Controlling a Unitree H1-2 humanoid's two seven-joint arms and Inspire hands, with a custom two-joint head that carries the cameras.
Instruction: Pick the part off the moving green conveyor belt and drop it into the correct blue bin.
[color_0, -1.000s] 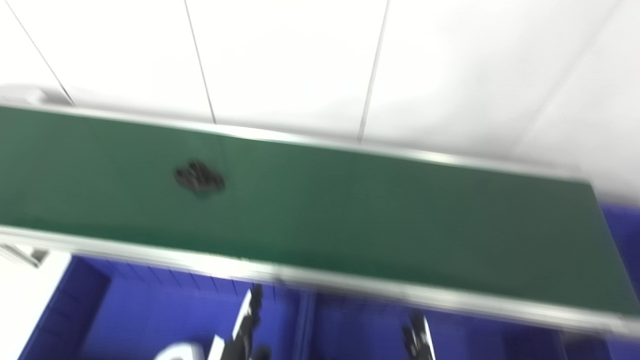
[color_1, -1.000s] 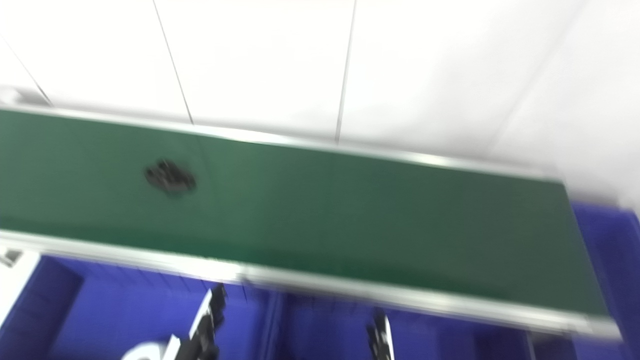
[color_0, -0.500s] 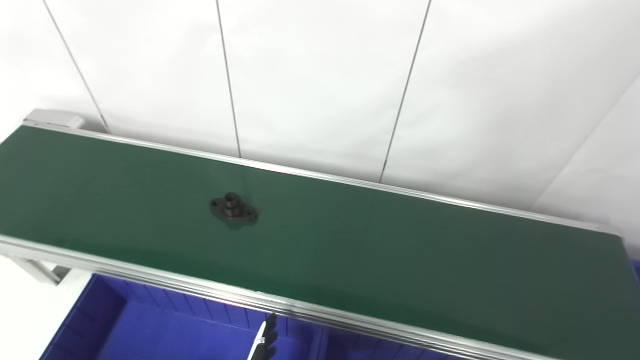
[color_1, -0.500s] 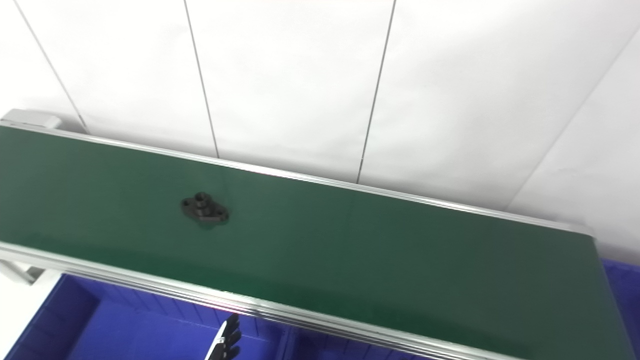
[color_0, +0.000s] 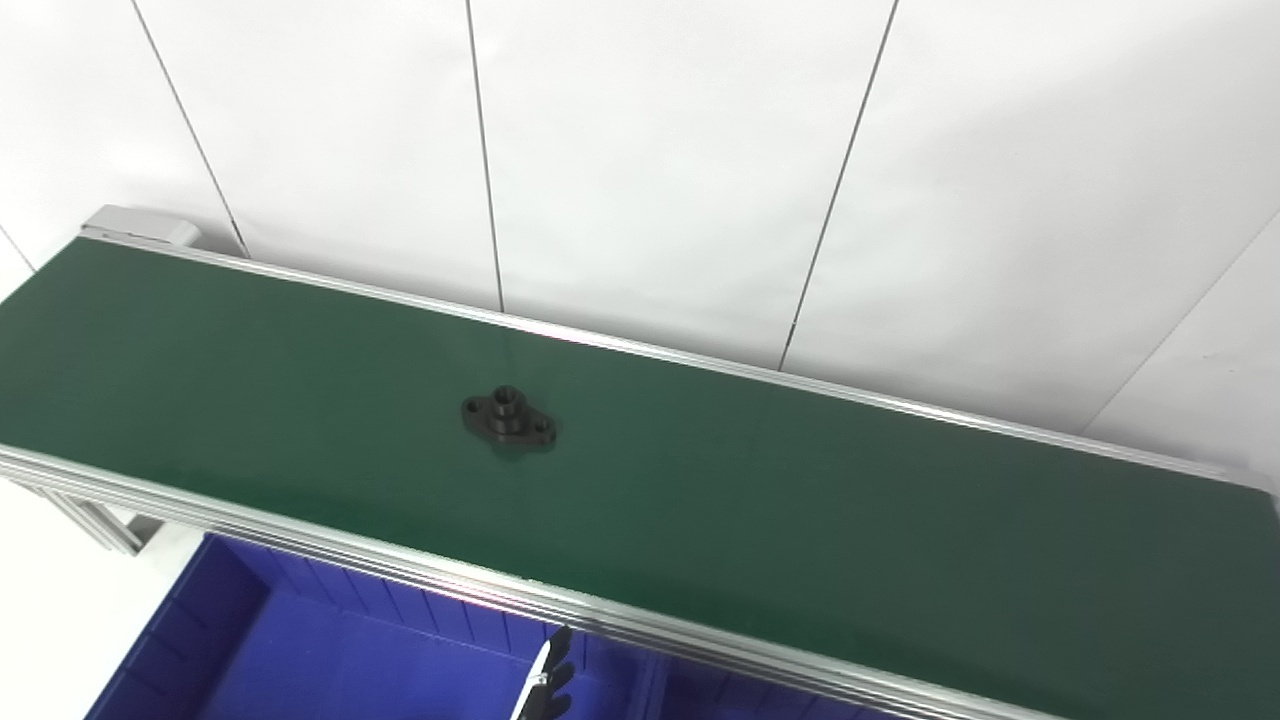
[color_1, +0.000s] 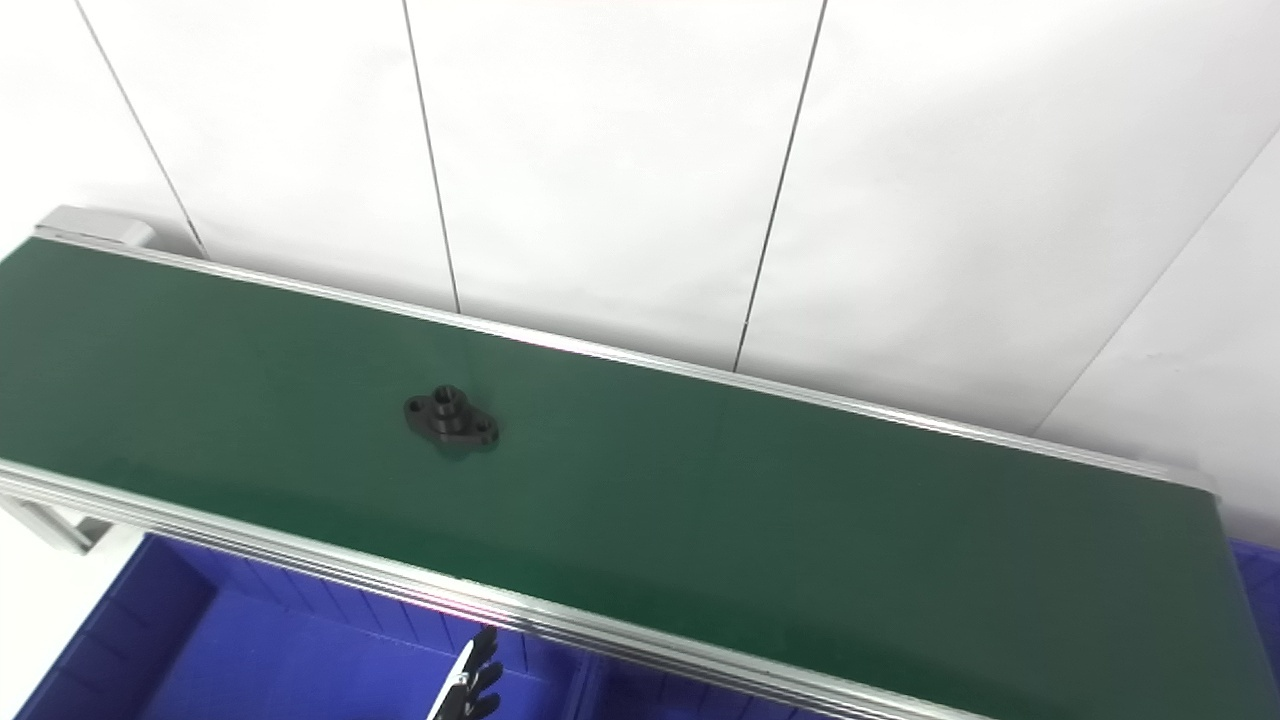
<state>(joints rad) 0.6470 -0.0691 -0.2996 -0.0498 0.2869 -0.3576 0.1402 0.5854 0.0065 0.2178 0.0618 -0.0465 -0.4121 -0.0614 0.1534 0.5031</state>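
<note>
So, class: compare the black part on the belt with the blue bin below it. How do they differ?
The part is black; the bin is blue. The part is small, all in view, and lies flat on the green belt; the bin is far bigger, cut off by the picture's edge, and sits below the belt's near rail. Neither is held by a hand.

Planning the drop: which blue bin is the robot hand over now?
The left bin, below the belt's near rail; the left robot hand is just left of the divider. The right bin barely shows.
</note>
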